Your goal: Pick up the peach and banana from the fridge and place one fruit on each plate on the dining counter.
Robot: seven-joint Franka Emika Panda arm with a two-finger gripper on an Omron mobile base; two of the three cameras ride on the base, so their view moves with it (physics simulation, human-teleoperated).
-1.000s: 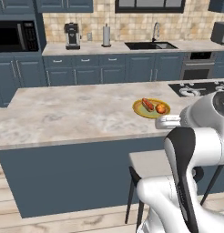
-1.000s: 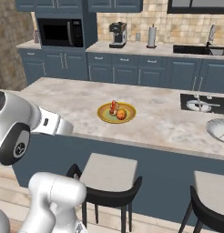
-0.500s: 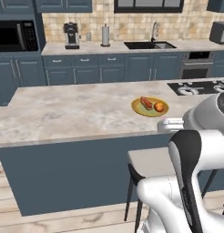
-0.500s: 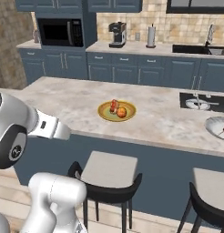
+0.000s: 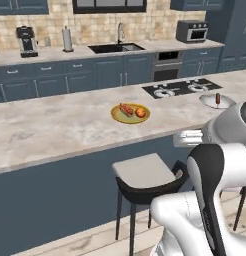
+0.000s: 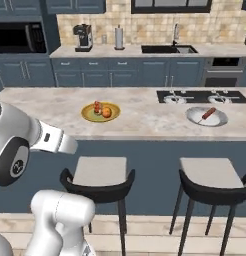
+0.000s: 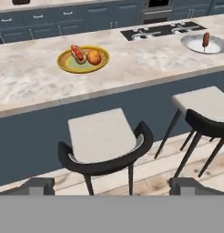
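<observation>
The gripper (image 7: pixel 111 185) hangs on the stool side of the dining counter (image 7: pixel 32 86), jaws spread wide and holding nothing. Nearest it is a dark-framed stool (image 7: pixel 102 139), a second stool (image 7: pixel 207 107) to the right.

The counter lies ahead of the fingertips, across the stools. On it, slightly left of the hand's line, the yellow plate (image 7: pixel 64 66) carries the peach (image 7: pixel 94 57), resting beside a small red-brown sausage-like piece (image 7: pixel 77 53). Further right, near the black cooktop (image 7: pixel 159 30), the grey plate (image 7: pixel 196 44) holds a thin red-brown stick (image 7: pixel 206 39) and no fruit.

Judgement: one fruit placed; the banana remains outstanding, and the grey plate is its destination.
</observation>
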